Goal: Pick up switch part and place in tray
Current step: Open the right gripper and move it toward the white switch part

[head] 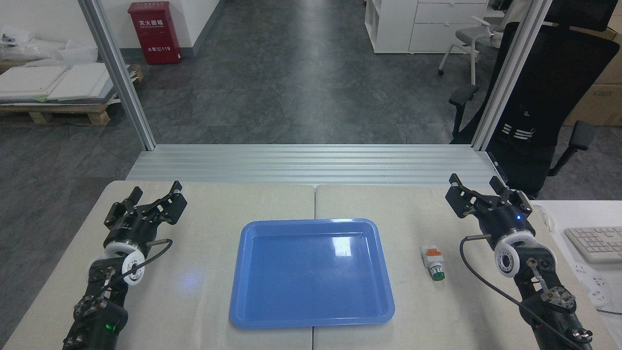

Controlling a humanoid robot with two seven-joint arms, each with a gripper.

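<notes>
**A:** What's the head view giving you right now?

**B:** Blue tray (311, 272) sits dead centre on the pale surface (214, 301) in front of me, nothing in it. The switch part (433, 263) is lying on its side on the surface just off the tray's right edge, not touching it, green button end pointing toward me and the orange patch on the far end.

**A:** And your arms?

**B:** My right gripper (480, 194) is out past the switch, further back and to the right, not in contact with it. Jaws are spread apart, nothing between them. My left gripper (153, 197) is over on the other side of the tray, well away from the switch, jaws apart and holding nothing too.

**A:** Anything else nearby?

**B:** A white keyboard (595, 243) pokes in at the right edge, and there's a black office chair (549, 102) behind the surface on that side. Red cabinet (154, 32) way back on the floor, upper left.
</notes>
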